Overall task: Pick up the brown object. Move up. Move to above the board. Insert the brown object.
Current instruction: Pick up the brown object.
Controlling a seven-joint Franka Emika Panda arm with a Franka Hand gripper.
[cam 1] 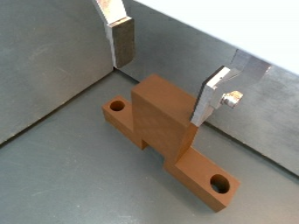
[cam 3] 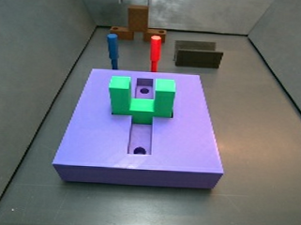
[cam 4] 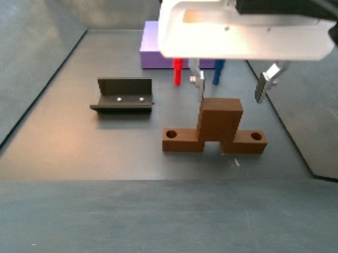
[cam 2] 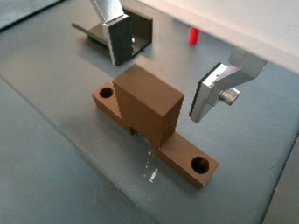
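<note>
The brown object point(cam 4: 215, 124) lies on the grey floor. It is a flat bar with a round hole near each end and a tall upright block in the middle, and it shows in both wrist views point(cam 1: 162, 118) point(cam 2: 146, 105). My gripper point(cam 4: 231, 87) hangs just above it, open and empty, with a finger on either side of the block's top point(cam 1: 159, 89) point(cam 2: 158, 87). The fingers point(cam 1: 121, 39) are not closed on the block. The lavender board point(cam 3: 178, 134) with its green U-shaped block point(cam 3: 141, 95) sits apart from the brown object point(cam 3: 137, 20), and only its edge point(cam 4: 152, 42) shows behind my gripper.
The dark fixture point(cam 4: 122, 96) stands on the floor beside the brown object, and also shows in a wrist view point(cam 2: 138, 33) and a side view point(cam 3: 198, 55). A blue peg point(cam 3: 113, 47) and a red peg point(cam 3: 156, 51) stand between the board and the brown object. Grey walls enclose the floor.
</note>
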